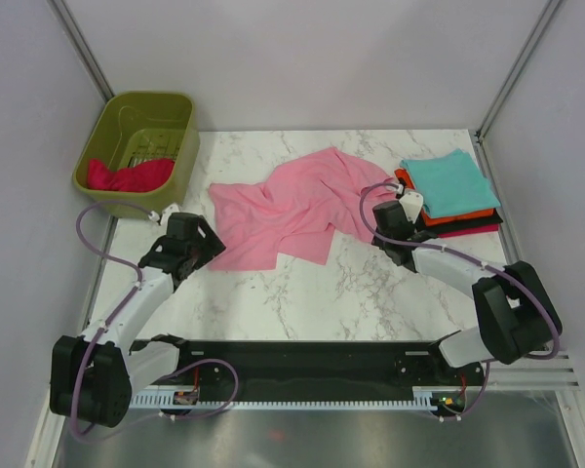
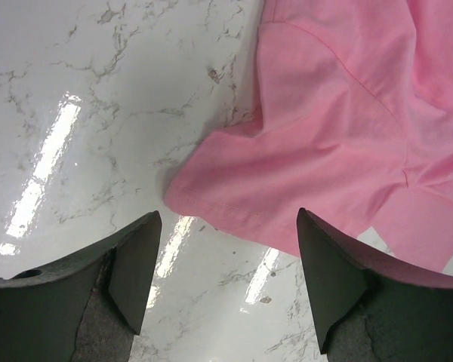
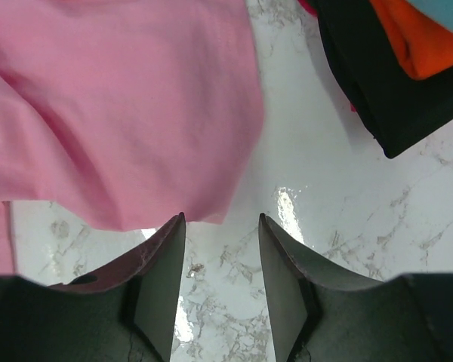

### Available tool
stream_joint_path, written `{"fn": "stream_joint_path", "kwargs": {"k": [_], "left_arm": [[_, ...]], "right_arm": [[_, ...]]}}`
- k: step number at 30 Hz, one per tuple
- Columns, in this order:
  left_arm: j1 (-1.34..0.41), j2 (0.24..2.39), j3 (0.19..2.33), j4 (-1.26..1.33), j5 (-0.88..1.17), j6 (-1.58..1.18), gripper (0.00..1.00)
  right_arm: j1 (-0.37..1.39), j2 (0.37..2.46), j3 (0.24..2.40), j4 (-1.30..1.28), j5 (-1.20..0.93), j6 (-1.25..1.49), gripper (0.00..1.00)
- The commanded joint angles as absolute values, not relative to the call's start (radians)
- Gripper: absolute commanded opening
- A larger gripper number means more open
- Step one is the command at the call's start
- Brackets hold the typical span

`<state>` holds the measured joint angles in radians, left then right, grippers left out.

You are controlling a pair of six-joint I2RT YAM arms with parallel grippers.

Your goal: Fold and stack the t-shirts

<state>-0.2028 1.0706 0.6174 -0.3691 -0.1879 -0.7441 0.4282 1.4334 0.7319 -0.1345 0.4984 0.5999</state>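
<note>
A light pink t-shirt lies crumpled and spread on the marble table; it also shows in the left wrist view and the right wrist view. My left gripper is open and empty just above the table at the shirt's lower left corner. My right gripper is open and empty at the shirt's right edge. A stack of folded shirts sits at the right: teal on top, then orange, black and magenta. A crimson shirt lies in the basket.
The olive-green plastic basket stands at the table's far left corner. Grey walls with metal posts enclose the back and sides. A black rail with both arm bases runs along the near edge.
</note>
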Motion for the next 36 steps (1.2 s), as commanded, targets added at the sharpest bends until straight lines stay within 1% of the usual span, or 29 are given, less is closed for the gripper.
{"fn": "stream_joint_path", "kwargs": {"k": [1, 4, 9, 12, 13, 15, 16, 19, 24, 27, 30, 33, 35, 36], "left_arm": [[-0.195, 1.072, 0.634, -0.388, -0.241, -0.785, 0.80], [-0.195, 1.081, 0.635, -0.387, -0.235, -0.790, 0.80], [-0.156, 1.161, 0.644, -0.376, -0.158, -0.779, 0.79], [-0.156, 1.166, 0.653, -0.376, -0.143, -0.759, 0.78], [-0.158, 1.158, 0.650, -0.371, -0.147, -0.756, 0.78], [-0.160, 1.135, 0.638, -0.365, -0.152, -0.755, 0.79], [-0.160, 1.131, 0.631, -0.362, -0.159, -0.756, 0.79], [-0.160, 1.149, 0.630, -0.360, -0.172, -0.767, 0.80], [-0.156, 1.259, 0.661, -0.397, -0.192, -0.788, 0.79], [-0.155, 1.310, 0.689, -0.437, -0.227, -0.807, 0.77], [-0.155, 1.342, 0.701, -0.431, -0.216, -0.804, 0.71], [-0.155, 1.376, 0.706, -0.414, -0.196, -0.796, 0.59], [-0.155, 1.390, 0.693, -0.381, -0.154, -0.778, 0.49], [-0.155, 1.396, 0.686, -0.365, -0.132, -0.772, 0.40]], "right_arm": [[0.430, 1.469, 0.759, -0.103, 0.519, 0.601, 0.53], [0.429, 1.491, 0.764, -0.092, 0.505, 0.601, 0.56], [0.420, 1.572, 0.802, -0.092, 0.518, 0.607, 0.56], [0.416, 1.623, 0.833, -0.117, 0.567, 0.617, 0.49], [0.416, 1.635, 0.847, -0.138, 0.592, 0.623, 0.38], [0.414, 1.640, 0.854, -0.150, 0.630, 0.626, 0.28], [0.414, 1.635, 0.856, -0.155, 0.652, 0.624, 0.19], [0.414, 1.621, 0.867, -0.173, 0.686, 0.618, 0.15], [0.416, 1.576, 0.856, -0.184, 0.701, 0.621, 0.16], [0.414, 1.559, 0.850, -0.181, 0.696, 0.621, 0.17], [0.416, 1.551, 0.844, -0.179, 0.686, 0.623, 0.17], [0.416, 1.545, 0.841, -0.176, 0.681, 0.626, 0.17], [0.416, 1.540, 0.839, -0.175, 0.673, 0.626, 0.17], [0.416, 1.539, 0.839, -0.173, 0.669, 0.626, 0.17]]}}
